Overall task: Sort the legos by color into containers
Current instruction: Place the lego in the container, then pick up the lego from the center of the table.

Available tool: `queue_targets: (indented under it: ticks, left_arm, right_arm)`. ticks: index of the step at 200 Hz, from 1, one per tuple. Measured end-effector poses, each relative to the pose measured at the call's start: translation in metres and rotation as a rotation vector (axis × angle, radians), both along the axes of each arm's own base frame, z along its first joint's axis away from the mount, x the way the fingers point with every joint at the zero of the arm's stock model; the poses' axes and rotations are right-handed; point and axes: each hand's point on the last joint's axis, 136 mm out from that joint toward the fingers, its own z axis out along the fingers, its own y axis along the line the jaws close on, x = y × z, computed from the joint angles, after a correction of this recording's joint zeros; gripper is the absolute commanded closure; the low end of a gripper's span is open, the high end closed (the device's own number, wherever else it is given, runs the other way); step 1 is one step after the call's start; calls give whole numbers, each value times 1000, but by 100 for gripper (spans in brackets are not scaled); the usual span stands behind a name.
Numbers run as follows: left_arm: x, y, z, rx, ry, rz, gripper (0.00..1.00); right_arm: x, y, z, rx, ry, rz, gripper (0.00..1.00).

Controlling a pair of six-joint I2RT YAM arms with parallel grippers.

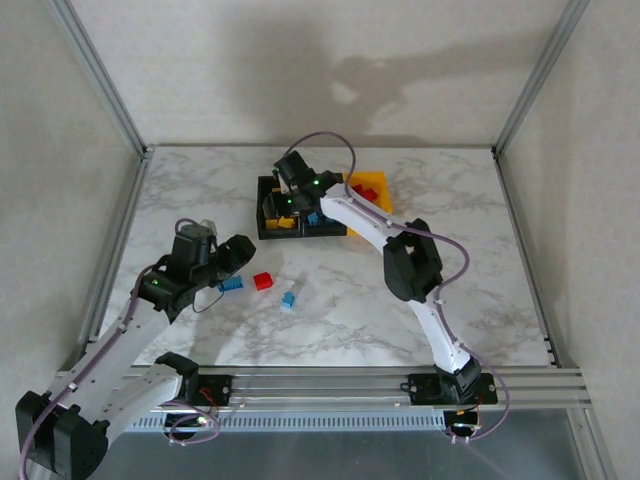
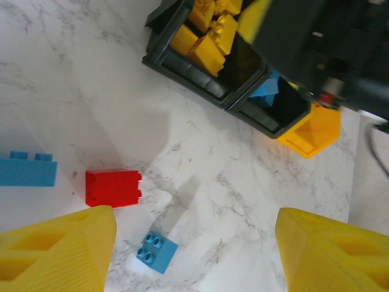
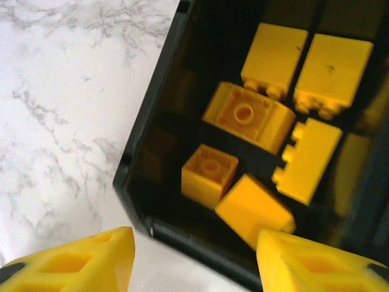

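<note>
Three joined containers stand at the back middle: a black bin (image 1: 263,222) holding several yellow legos (image 3: 246,114), a black middle bin (image 1: 326,229) with blue ones (image 2: 266,92), and a yellow-orange bin (image 1: 378,182) with red ones. My right gripper (image 3: 194,264) hangs open over the near left corner of the yellow-brick bin (image 3: 143,158). One yellow brick (image 3: 252,210) lies tilted just beyond its right finger. On the table lie a long blue brick (image 2: 27,170), a red brick (image 2: 113,187) and a small blue brick (image 2: 157,252). My left gripper (image 2: 194,255) is open above them, holding nothing.
The right arm (image 2: 328,42) reaches over the bins and hides part of them. Metal frame posts stand at the table's back corners (image 1: 145,150). Bare marble lies to the right of the small blue brick (image 1: 288,299).
</note>
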Motion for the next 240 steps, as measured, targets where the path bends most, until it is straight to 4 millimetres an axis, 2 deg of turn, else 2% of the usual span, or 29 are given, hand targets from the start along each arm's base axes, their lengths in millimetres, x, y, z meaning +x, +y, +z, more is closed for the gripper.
queue_targets:
  ticks: [17, 43, 63, 82, 99, 123, 140, 165, 198, 232, 240]
  left_arm:
    - [-5, 2, -9, 16, 33, -1, 32]
    - [-8, 5, -26, 52, 88, 1, 34]
    - [-7, 3, -41, 96, 131, -11, 36]
    - [-9, -5, -61, 150, 187, -44, 35]
    - [-10, -13, -77, 201, 235, -73, 33]
    - [-8, -26, -92, 273, 273, -105, 29]
    - [-3, -31, -98, 314, 284, -114, 29]
    - [2, -33, -108, 359, 294, -107, 29]
    - [10, -35, -120, 426, 311, -96, 30]
    - [13, -39, -134, 466, 338, -100, 40]
    - [13, -39, -137, 474, 345, -101, 45]
  right_arm:
    - [-17, -17, 23, 20, -23, 0, 42]
    - [-51, -48, 68, 83, -85, 5, 38]
    - [-81, -74, 82, 124, -111, 16, 36]
    - [-111, -96, 72, 136, -90, 32, 34]
    - [-140, -116, 49, 131, -40, 48, 29]
    - [-177, -141, 18, 128, 44, 53, 28]
    - [-196, -152, 12, 155, 74, 57, 28]
    - [-209, -159, 19, 212, 71, 55, 28]
    - [-213, -159, 27, 256, 58, 56, 28]
    - [-214, -160, 23, 254, 62, 55, 28]
    - [-213, -159, 23, 254, 61, 56, 28]
